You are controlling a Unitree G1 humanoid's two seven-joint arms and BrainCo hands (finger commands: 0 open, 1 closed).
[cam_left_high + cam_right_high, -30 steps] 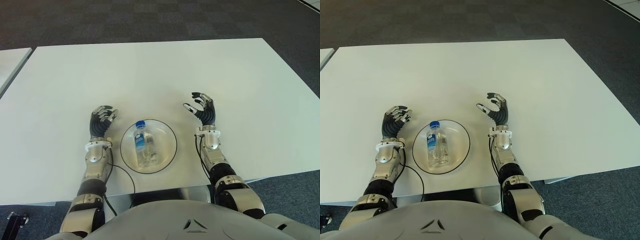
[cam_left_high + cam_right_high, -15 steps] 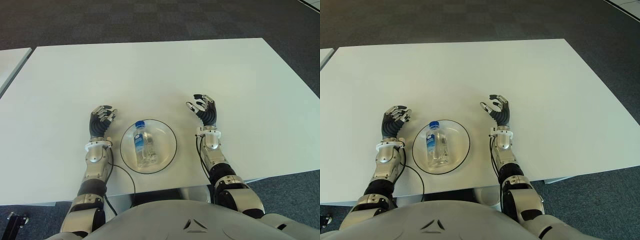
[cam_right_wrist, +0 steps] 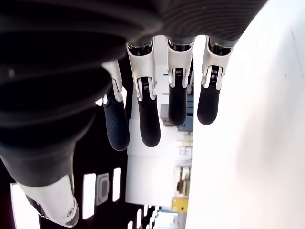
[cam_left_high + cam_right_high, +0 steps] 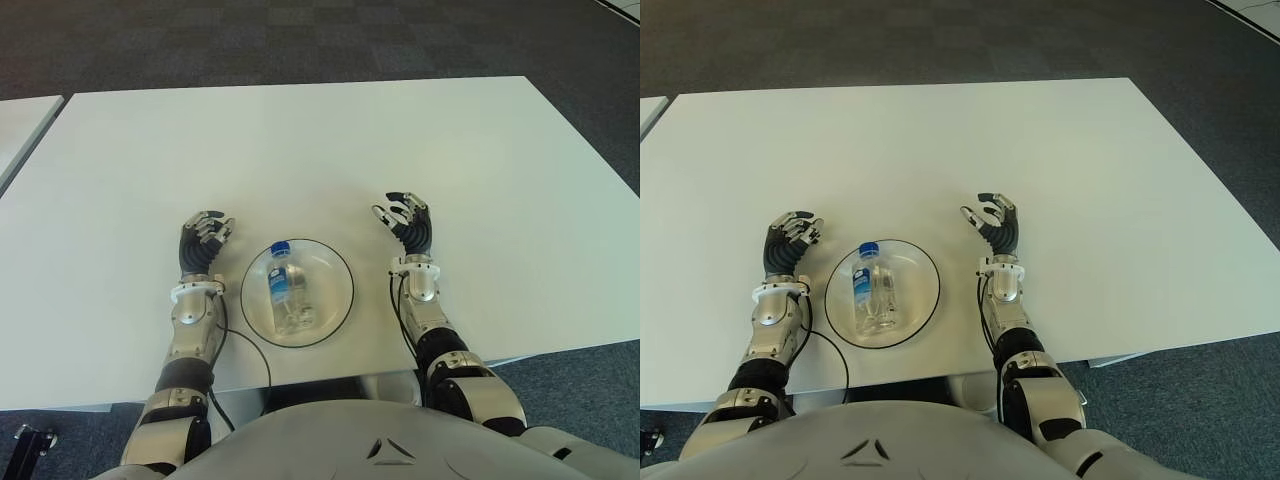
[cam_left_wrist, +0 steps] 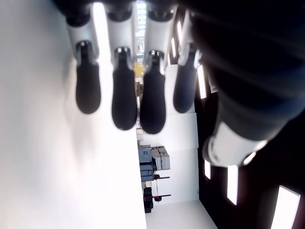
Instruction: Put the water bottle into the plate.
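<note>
A clear water bottle (image 4: 287, 294) with a blue cap lies on its side inside a round glass plate (image 4: 335, 300) near the front edge of the white table (image 4: 300, 150). My right hand (image 4: 407, 222) is to the right of the plate, apart from it, with relaxed fingers (image 3: 148, 125) holding nothing. My left hand (image 4: 203, 241) shows to the left of the plate, its fingers (image 5: 124, 107) loosely curled and empty.
A dark cable (image 4: 247, 345) runs from my left wrist along the table's front edge beside the plate. A second white table (image 4: 20, 125) stands at the far left. Dark carpet surrounds the tables.
My right hand has drawn back slightly toward the front edge and lowered. The bottle, the plate and my left hand have not moved.
</note>
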